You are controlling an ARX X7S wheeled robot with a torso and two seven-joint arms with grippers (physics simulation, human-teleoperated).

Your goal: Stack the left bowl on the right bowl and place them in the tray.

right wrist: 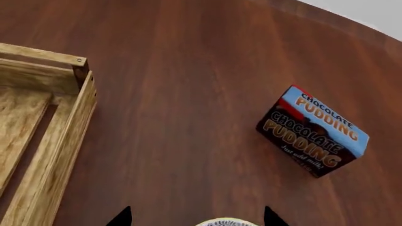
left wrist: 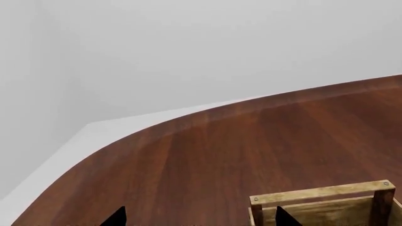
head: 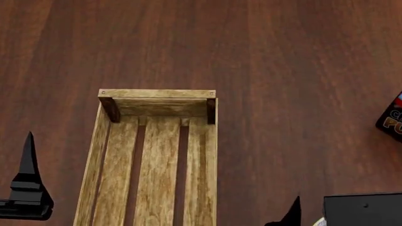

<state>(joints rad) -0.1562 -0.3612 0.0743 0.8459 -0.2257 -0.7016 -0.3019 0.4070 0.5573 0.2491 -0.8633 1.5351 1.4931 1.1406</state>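
The tray [head: 157, 160], a long crate of light wood with a slatted bottom, lies on the table in the head view and holds nothing. Its corner also shows in the left wrist view as tray [left wrist: 326, 200] and in the right wrist view as tray [right wrist: 44, 108]. My left gripper [left wrist: 201, 219] is open above the bare table beside that corner. My right gripper [right wrist: 195, 219] is open too. Between its fingertips shows only the pale patterned rim of one bowl [right wrist: 226, 222]. I cannot tell which bowl it is. The other bowl is out of view.
A dark red-and-blue chocolate pudding box [right wrist: 313, 131] lies right of the tray, seen at the head view's right edge as box [head: 392, 117]. The brown wooden table [head: 283, 70] has a curved far edge [left wrist: 188, 120] with grey floor beyond.
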